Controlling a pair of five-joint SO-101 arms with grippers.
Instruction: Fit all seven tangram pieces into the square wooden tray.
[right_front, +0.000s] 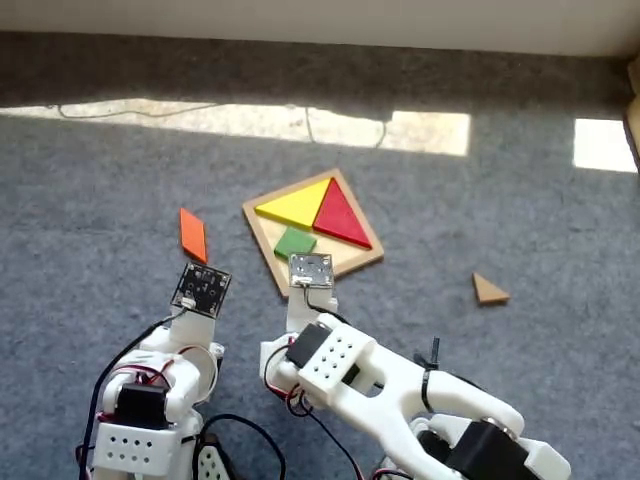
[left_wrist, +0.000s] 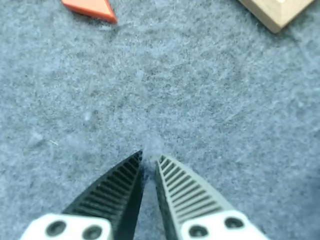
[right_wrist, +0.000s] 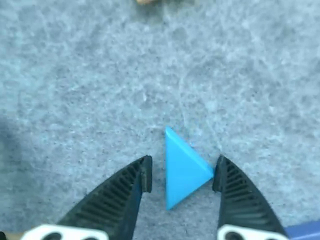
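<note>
The orange piece (right_front: 193, 235) lies flat at the left of the grey surface (right_front: 90, 200), near the left end effector (left_wrist: 148, 159). That end effector's fingers rest almost together on nothing (only a sliver of gap at the tips). Next comes the tray (right_front: 350, 257), turned cornerwise. It holds a yellow triangle (right_front: 295, 203) touching a red triangle (right_front: 340, 215), with a green piece (right_front: 294, 241) just beside them. The right arm (right_front: 345, 370) overlaps the tray's near edge. The right end effector (right_wrist: 183, 166) is spread apart around a blue triangle (right_wrist: 181, 170) that lies flat on the surface, one corner at a finger. A tan triangle (right_front: 489, 290) lies farther right, well apart from the tray.
</note>
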